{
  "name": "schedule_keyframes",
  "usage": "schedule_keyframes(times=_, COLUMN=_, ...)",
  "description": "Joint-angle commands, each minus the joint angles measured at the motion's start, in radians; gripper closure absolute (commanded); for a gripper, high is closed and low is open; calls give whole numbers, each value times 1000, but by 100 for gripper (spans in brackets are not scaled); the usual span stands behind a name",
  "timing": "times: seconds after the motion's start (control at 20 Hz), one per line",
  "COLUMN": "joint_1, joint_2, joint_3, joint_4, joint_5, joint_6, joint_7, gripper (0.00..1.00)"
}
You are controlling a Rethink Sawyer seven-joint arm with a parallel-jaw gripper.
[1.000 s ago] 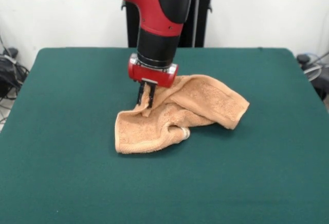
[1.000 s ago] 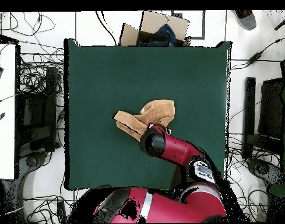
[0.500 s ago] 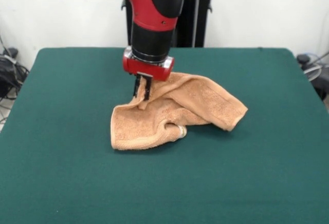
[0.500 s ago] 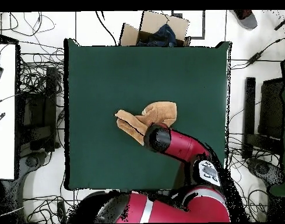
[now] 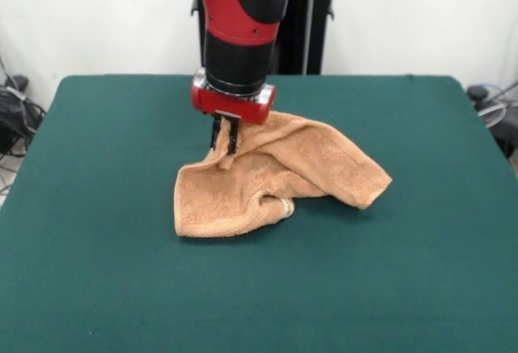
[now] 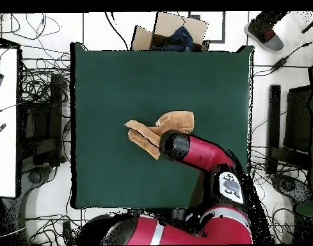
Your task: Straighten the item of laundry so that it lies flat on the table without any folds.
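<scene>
The gripper has lifted slightly, fingers pinching a fold of the peach towel. Mid-straightening, I judge; next, draw that fold outward across the table.

Crumpled towel under arm on table.
</scene>
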Motion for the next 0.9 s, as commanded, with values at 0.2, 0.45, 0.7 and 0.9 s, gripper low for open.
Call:
schedule_keyframes(times=0.2, joint_1=87, joint_2=-26, joint_3=-28, joint_4=-90, joint_5=-5, joint_6=219, joint_7=151, gripper=100)
schedule_keyframes(times=0.45, joint_1=75, joint_2=-54, joint_3=6, joint_4=-78, joint_5=-15, joint_6=183, joint_7=120, gripper=100)
schedule_keyframes(times=0.7, joint_1=-31, joint_2=-110, joint_3=158, joint_4=30, joint_5=-41, joint_6=-29, joint_7=55, gripper=0)
schedule_keyframes(times=0.9, joint_1=-217, joint_2=-145, joint_3=398, joint_4=162, joint_5=-152, joint_6=-288, joint_7=5, gripper=0)
